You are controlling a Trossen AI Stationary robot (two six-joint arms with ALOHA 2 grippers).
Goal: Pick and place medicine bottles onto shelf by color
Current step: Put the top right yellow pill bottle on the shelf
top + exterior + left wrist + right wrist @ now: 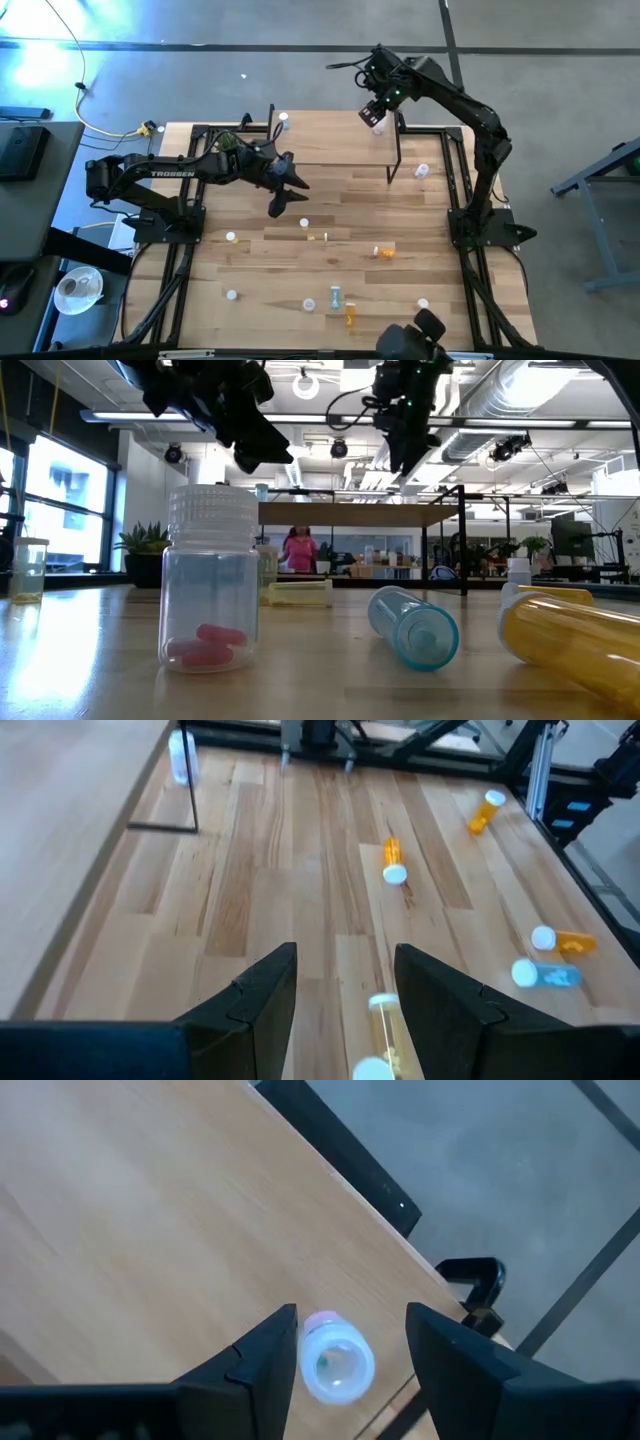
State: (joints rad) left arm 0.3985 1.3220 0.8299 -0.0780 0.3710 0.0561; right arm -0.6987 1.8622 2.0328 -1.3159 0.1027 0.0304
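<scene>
Your small clear white-capped bottle (335, 1360) stands upright at the light-wood black-legged shelf's (330, 135) three-o'clock end, likely its colour spot. The right gripper (345, 1370) hangs above, fingers spread, bottle released. The left gripper (340, 1010) hovers mid-table, parted, empty.

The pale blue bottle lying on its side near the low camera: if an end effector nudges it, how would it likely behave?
The pale blue bottle is a cylinder lying flat on the smooth table, so it would probably roll. It looks see-through and empty, so likely light and easily knocked away. Its glossy wall may slip.
</scene>
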